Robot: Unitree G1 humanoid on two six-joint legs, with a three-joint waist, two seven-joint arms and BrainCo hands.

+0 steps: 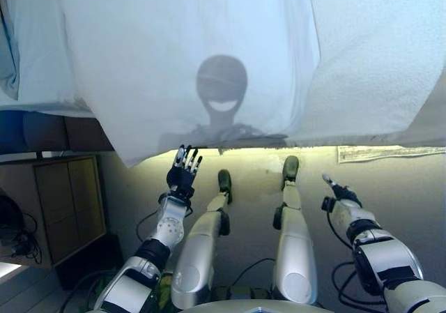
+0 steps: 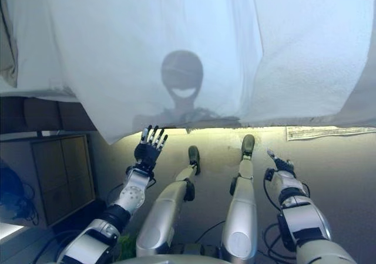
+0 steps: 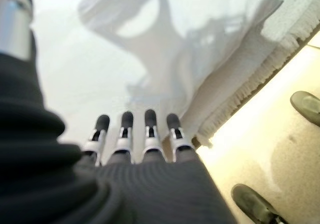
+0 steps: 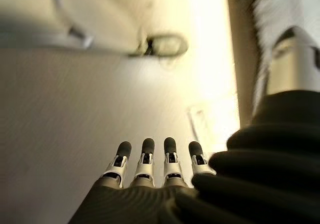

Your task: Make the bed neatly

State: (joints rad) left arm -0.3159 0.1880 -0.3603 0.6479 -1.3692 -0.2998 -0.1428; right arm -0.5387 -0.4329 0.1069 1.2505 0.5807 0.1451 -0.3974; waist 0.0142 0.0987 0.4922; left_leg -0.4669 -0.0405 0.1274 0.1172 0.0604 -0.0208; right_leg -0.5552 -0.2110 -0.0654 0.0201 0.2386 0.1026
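Across the bed ahead of you, the white sheet (image 1: 188,55) is lying over the textured white blanket (image 1: 376,55), its edge hanging toward the floor (image 1: 390,194). Your left hand (image 1: 182,176) is reaching just below that edge, fingers straight, holding nothing. Your right hand (image 1: 339,193) is hovering over the floor, fingers extended, empty.

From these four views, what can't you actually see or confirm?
- Bed top: cut off by the top edge in both eye views, so how the white sheet lies up there is unknown.
- Bed frame: hidden behind the sheet's hanging edge.
- Left hand and right hand: open, holding nothing.
- Paper on the floor: too small to read.
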